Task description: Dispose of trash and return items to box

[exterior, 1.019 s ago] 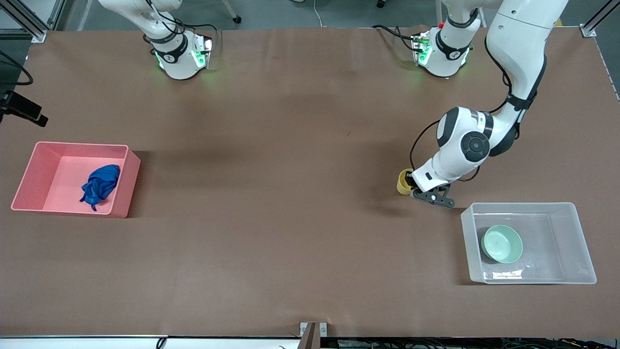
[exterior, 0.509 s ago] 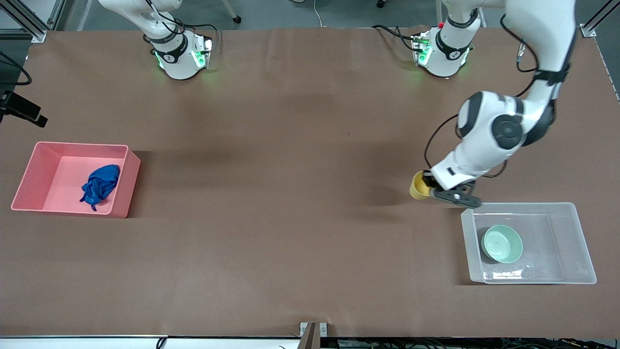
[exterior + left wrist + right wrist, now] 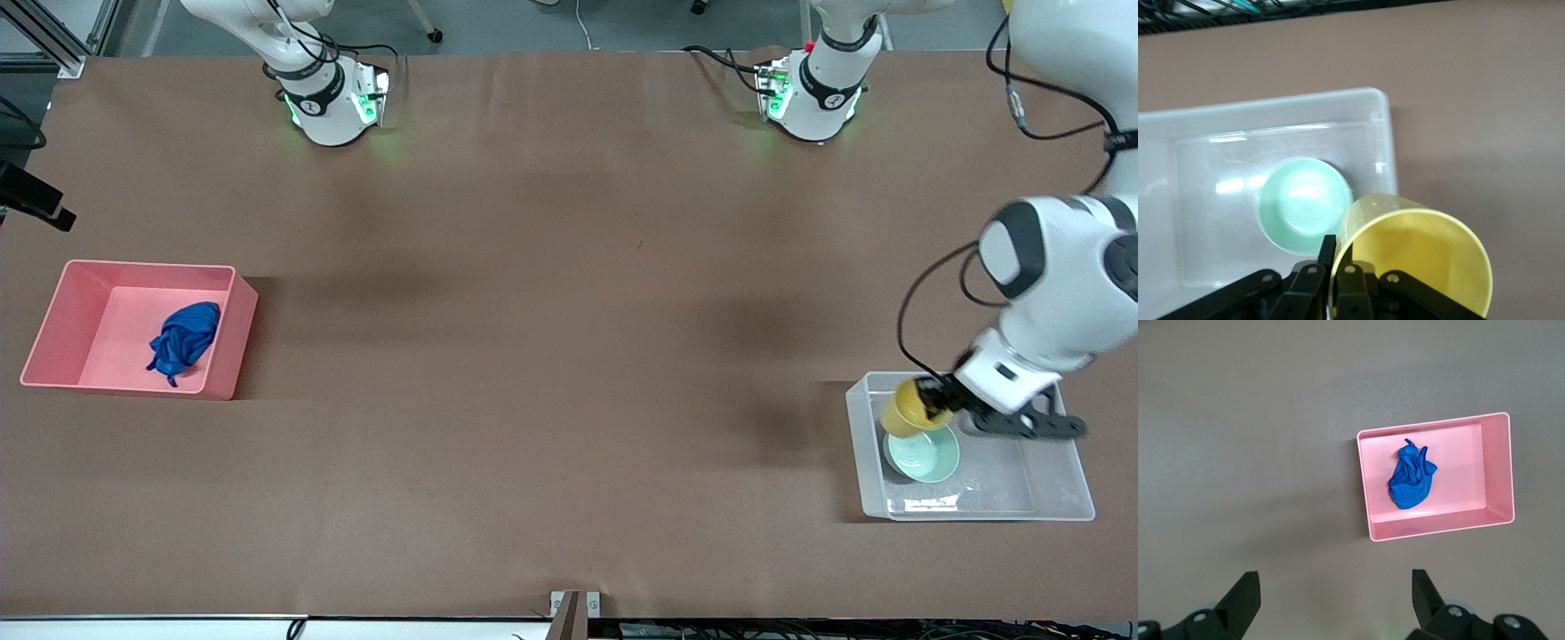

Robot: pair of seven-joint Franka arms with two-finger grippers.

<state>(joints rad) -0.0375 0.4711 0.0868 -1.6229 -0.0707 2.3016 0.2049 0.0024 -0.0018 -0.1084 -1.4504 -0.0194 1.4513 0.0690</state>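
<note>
Nearly done: blue cloth (image 3: pixel 182 342) sits in the pink bin (image 3: pixel 233 338), bowl (image 3: pixel 925 453) in the clear tub (image 3: pixel 1067 498). My left gripper (image 3: pixel 933 406) is clamped on the yellow cup (image 3: pixel 905 411), over the bowl's 12 o'clock edge. Right gripper (image 3: pixel 1335 600) waits, spread wide.

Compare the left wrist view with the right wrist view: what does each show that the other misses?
Only the left wrist view shows the left hand shut on the yellow cup, held over the clear box with the green bowl in it. Only the right wrist view shows the right hand, open, high over the table, and the blue cloth lying in the pink bin. Both show the brown table.
</note>
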